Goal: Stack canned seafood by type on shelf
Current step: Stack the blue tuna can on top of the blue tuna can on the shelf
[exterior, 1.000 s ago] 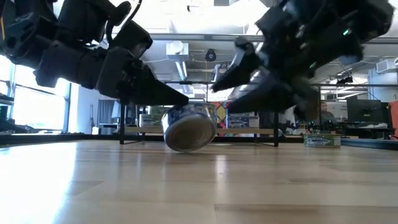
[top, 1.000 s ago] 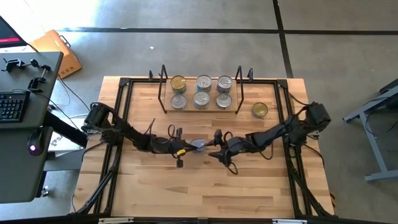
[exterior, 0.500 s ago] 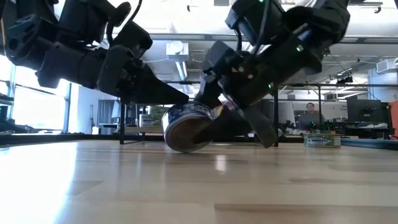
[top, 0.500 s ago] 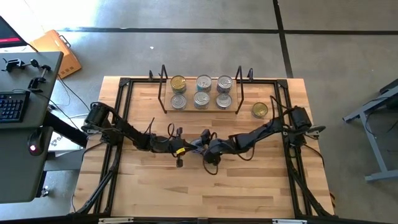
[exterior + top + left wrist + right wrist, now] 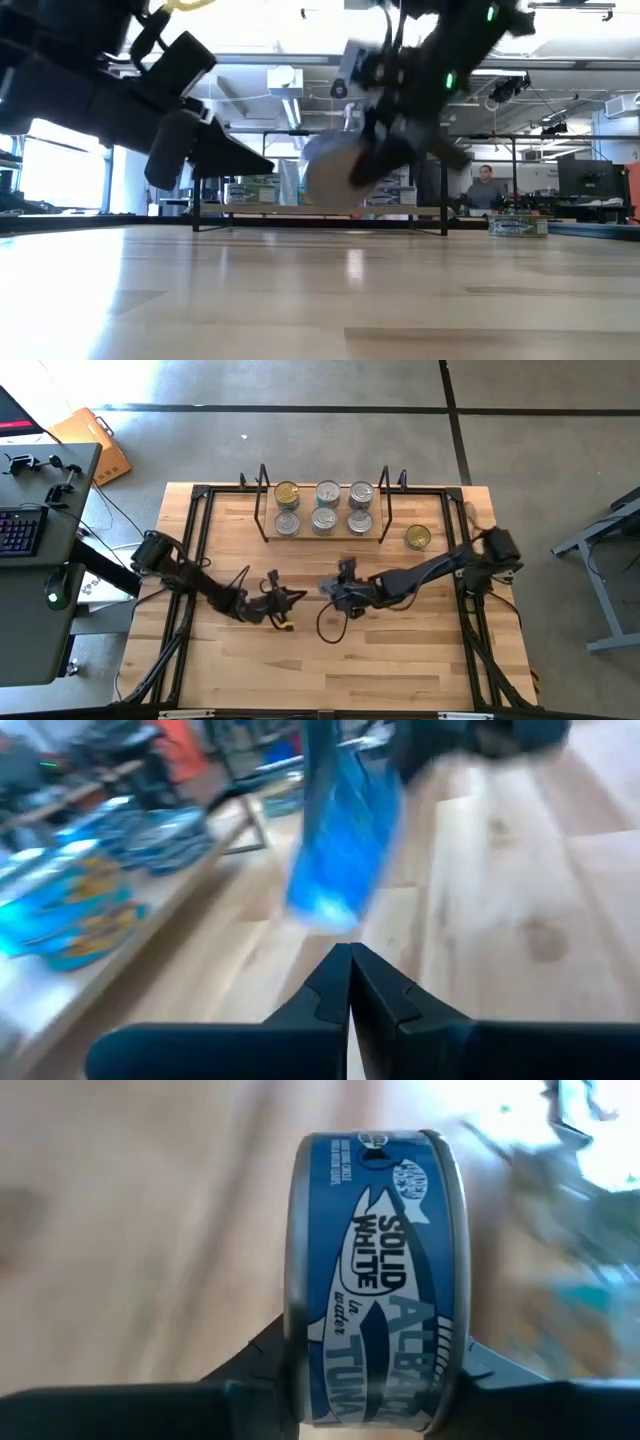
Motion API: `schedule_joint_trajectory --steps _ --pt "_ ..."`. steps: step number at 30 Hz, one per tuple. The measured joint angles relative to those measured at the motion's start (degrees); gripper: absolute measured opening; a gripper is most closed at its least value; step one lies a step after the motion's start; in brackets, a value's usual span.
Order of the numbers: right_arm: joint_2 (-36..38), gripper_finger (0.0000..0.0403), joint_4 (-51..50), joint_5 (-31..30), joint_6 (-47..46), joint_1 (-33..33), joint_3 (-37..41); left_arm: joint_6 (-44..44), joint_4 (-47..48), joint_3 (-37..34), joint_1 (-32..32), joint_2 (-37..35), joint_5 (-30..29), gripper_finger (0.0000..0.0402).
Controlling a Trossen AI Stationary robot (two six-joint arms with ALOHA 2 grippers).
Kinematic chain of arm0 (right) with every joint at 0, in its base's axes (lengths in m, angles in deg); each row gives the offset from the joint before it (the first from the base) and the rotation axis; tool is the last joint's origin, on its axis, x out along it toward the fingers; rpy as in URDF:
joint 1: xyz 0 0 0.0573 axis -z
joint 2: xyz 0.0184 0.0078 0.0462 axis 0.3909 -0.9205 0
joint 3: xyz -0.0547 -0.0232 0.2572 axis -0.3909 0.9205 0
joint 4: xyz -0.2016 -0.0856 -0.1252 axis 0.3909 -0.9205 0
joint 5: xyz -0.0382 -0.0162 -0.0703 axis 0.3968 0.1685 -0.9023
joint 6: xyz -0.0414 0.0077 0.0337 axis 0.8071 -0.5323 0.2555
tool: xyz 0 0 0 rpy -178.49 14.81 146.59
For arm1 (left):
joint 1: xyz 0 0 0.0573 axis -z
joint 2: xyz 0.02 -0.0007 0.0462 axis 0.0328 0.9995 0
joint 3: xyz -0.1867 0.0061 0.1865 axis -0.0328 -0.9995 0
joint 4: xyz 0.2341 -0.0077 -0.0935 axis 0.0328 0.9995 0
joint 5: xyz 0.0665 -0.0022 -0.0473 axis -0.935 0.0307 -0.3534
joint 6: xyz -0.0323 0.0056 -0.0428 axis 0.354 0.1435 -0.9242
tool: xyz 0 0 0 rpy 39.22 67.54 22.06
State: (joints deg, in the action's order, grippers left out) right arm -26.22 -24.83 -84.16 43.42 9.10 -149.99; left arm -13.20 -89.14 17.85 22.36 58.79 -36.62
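Note:
A blue-labelled tuna tin (image 5: 375, 1280) is off the table near its middle, my right gripper (image 5: 331, 589) shut on it; the low view shows the tin (image 5: 335, 170) blurred above the wood. My left gripper (image 5: 292, 600) is shut, holds nothing and stands just left of the tin; its closed tips (image 5: 350, 970) point at the tin (image 5: 345, 840). The shelf (image 5: 306, 508) stands at the far edge. On its board rest several tins on their flat bottoms, one gold-topped (image 5: 287, 493) and the others silver-topped (image 5: 327, 493). One gold-topped tin (image 5: 418, 538) sits on the table to the right of the shelf. My right gripper pinches the tin between its two fingers, one on each flat end (image 5: 292, 1350). The printed side wall faces the wrist camera. The fingers slant down from the table's right side. The tin is lifted clear of the table and stands on edge in the hold.
Black table-frame bars (image 5: 200, 540) run along the left and right sides of the wood top. The shelf's upright wire ends (image 5: 262, 500) rise at both ends of its board. Bare wood (image 5: 330, 660) stretches across the near half of the table.
My right gripper has come in from the right, shut on the tin that lay tilted on the table at my left gripper's tips, and raised it clear. The tin has turned on edge. My left gripper, still shut, has drawn back toward the table's left.

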Motion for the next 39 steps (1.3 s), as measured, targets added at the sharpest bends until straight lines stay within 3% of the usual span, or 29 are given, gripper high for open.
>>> schedule_joint_trajectory --steps 3,6,11,18,21,30,39 --pt "5.2 0.0117 -9.3 -7.3 -5.8 0.5 -1.5 -0.4 0.2 -0.2 1.4 0.0 -4.5 0.0001" --pt "9.8 0.0117 -19.2 -13.4 -12.1 2.8 -2.9 -2.5 -0.1 -0.1 1.3 0.0 -4.6 0.0001" --pt "13.0 0.0117 -28.9 -14.3 -17.6 9.9 -5.0 -4.0 -0.2 -0.1 0.8 0.0 -4.7 0.0000" --pt "8.6 0.0117 -22.5 -11.8 -6.8 17.6 -4.7 -3.7 -0.2 -0.1 0.9 0.0 -4.5 0.0000" --pt "6.8 0.0117 -22.9 -14.2 -6.5 19.9 -4.7 -3.6 -0.2 -0.1 0.9 0.0 -4.5 0.0000" --pt "4.1 0.0117 -23.5 -14.0 -7.9 23.1 -4.7 -4.1 -0.2 -0.1 0.8 0.0 -4.5 0.0000" --pt "4.0 0.0205 -23.2 -12.8 -8.8 23.3 -4.7 -5.0 -0.2 -0.1 0.8 0.0 -4.5 0.0000"
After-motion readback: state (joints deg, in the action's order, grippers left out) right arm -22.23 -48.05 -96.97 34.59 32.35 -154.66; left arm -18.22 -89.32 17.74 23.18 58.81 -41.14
